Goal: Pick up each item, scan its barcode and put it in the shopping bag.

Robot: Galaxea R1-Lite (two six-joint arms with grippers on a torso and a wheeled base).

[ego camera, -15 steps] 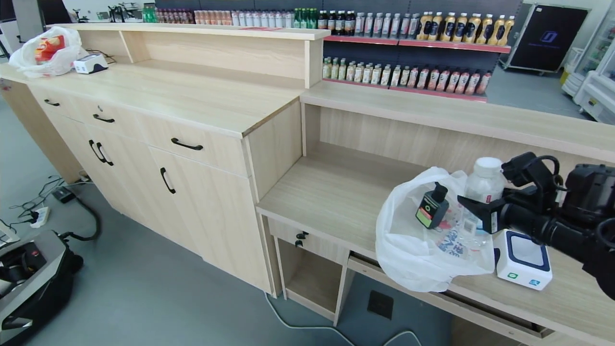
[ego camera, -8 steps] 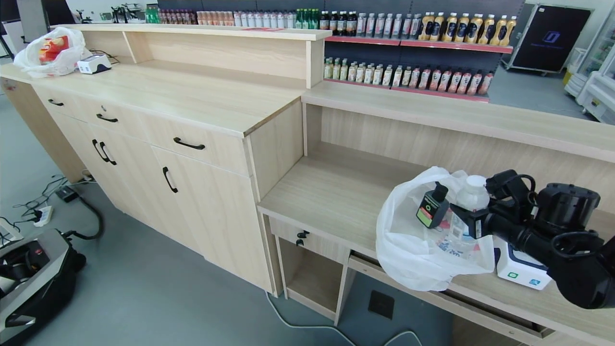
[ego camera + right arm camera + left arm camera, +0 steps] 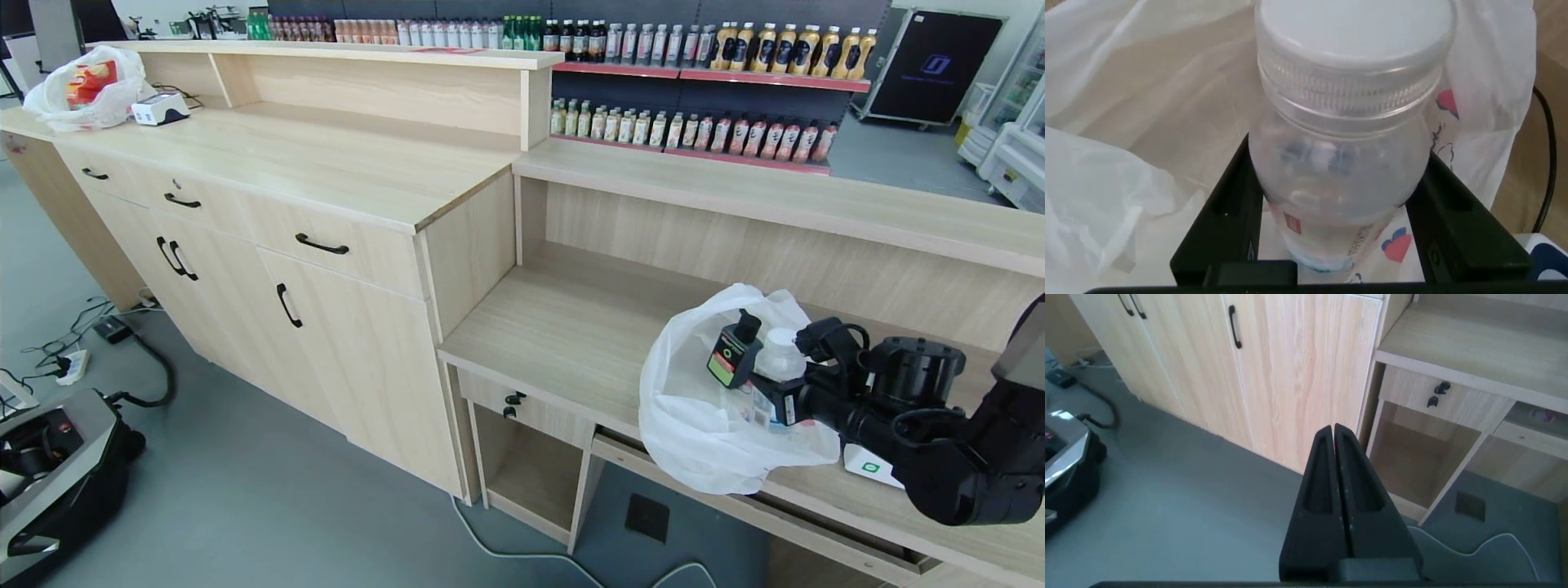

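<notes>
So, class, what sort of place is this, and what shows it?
Most likely a small shop's checkout: shelves of bottled drinks behind a wooden counter, with a scanner and a shopping bag on it.

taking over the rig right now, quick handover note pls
Left gripper: shut, empty, hanging above the floor.
Right gripper: shut on the clear plastic bottle with a white cap, held upright in the mouth of the white plastic shopping bag.
Done: dark bottle with a green and red label is in the bag.
To do: release the clear bottle into the bag. White scanner box sits beside the bag.
</notes>
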